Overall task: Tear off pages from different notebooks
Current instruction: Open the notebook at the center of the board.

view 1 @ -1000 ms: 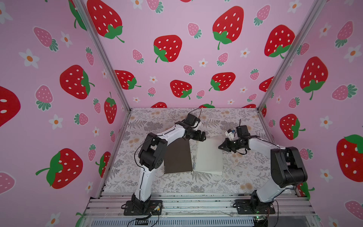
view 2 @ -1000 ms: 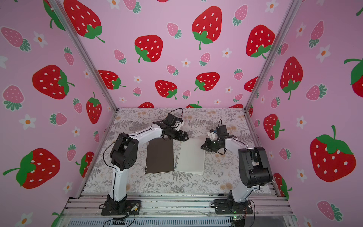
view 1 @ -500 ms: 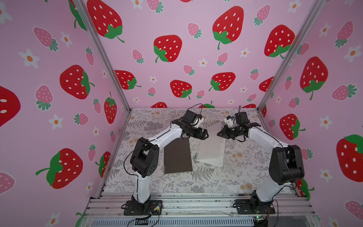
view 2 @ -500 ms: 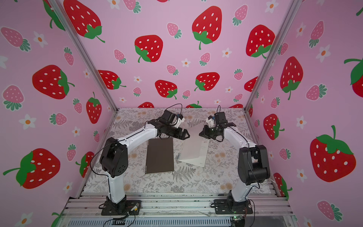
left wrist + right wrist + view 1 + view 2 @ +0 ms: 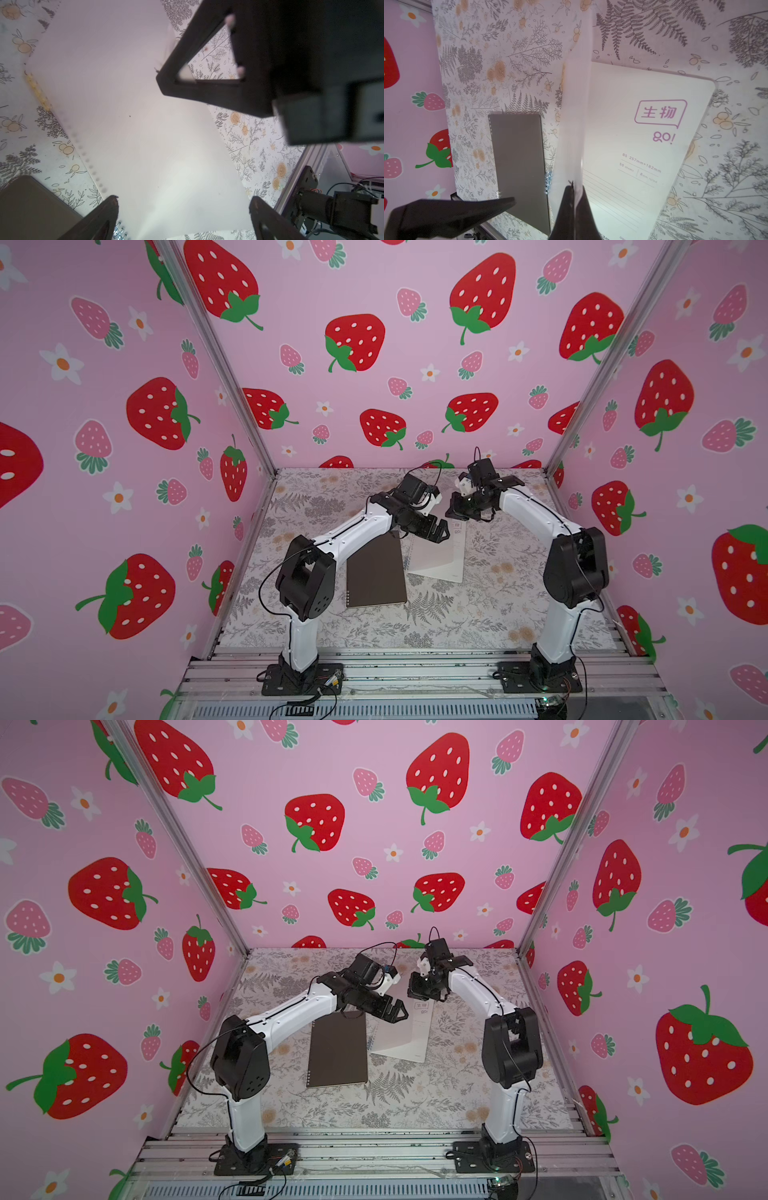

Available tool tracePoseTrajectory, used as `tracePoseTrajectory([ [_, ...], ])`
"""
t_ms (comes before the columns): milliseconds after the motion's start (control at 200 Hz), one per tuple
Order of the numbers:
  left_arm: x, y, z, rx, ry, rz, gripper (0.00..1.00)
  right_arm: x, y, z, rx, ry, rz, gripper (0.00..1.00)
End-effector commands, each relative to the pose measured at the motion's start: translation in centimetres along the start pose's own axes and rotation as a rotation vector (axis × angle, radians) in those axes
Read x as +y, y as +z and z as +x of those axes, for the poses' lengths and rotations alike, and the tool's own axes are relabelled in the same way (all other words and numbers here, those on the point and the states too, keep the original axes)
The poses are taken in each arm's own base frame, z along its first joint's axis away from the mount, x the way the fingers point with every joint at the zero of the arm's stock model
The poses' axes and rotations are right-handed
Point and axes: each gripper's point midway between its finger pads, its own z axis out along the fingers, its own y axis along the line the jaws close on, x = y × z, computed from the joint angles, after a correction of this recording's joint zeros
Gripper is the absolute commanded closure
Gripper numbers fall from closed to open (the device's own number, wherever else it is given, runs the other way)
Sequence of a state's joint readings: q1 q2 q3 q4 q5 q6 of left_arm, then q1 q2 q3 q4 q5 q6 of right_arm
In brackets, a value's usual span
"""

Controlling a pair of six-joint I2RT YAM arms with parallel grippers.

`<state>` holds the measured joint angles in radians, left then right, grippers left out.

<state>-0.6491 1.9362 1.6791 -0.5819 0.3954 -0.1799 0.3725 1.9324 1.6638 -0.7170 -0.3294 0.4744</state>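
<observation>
Landmark: closed rectangular spiral notebook with a matte dark brown-grey cover point(image 5: 376, 572), lying flat on the grey-and-orange floral-print tabletop point(image 5: 498, 601), nearest the arm bases. All places below are given from this dark notebook.
Cream notebook: stiff, smooth cream-white cover with a boxed purple label point(image 5: 643, 135), just beside the dark notebook on the robot's right and skewed to it. Its wire coil point(image 5: 548, 182) faces the dark notebook.
Page: thin white paper sheet with a row of small punched holes along one edge point(image 5: 135, 124). It is raised off the cream notebook, limp and bowed.
Left gripper: black, with open triangular fingers point(image 5: 441, 532), just past the dark notebook's far edge and over the page. Its jaws are spread wide with nothing between them.
Right gripper: black point(image 5: 573, 188), farther off and to the right. Its jaws are pinched tight on an edge of the page.
Step (judged): first tear, on the cream notebook. The dark notebook is closed, its turn not yet come.
Unclear: whether any holes are caught on the coil. Cannot tell.
Next (judged): left jaws stay up, move toward the right gripper and close on the raised page, then the right lets go. Thin paper may rip unevenly at the holes.
</observation>
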Motion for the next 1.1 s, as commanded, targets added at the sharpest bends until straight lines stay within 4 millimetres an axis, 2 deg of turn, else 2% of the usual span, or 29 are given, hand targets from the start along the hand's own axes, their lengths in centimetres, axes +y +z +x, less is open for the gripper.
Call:
tracePoseTrajectory([
  [0,-1.6,-1.9,-2.1,-0.050,0.045,0.008,0.00,0.1,-0.3,-0.1,0.006,-0.004,0.046,1.00],
  [135,-1.3,-0.8,-1.8,-0.014,0.058,-0.042,0.01,1.5,-1.1,-1.0,-0.022,0.020,0.018,1.00],
  [355,-1.1,-0.4,-2.1,-0.005,0.105,-0.157,0.00,4.6,-2.6,-2.4,-0.053,0.041,-0.074,1.00],
  [505,-0.5,-0.2,-1.7,0.019,0.140,-0.229,0.00,5.3,-2.8,-2.1,-0.023,0.062,-0.089,1.00],
  [720,-0.2,0.2,-1.6,0.053,0.196,-0.329,0.08,6.3,-2.9,-2.2,-0.020,0.090,-0.084,1.00],
  [935,0.4,0.8,-0.8,0.078,0.243,-0.400,0.09,7.6,-2.7,-2.4,-0.005,0.127,-0.043,1.00],
  [1096,1.0,0.9,0.0,0.098,0.270,-0.469,0.14,7.9,-2.5,-3.0,-0.017,0.174,-0.053,1.00],
])
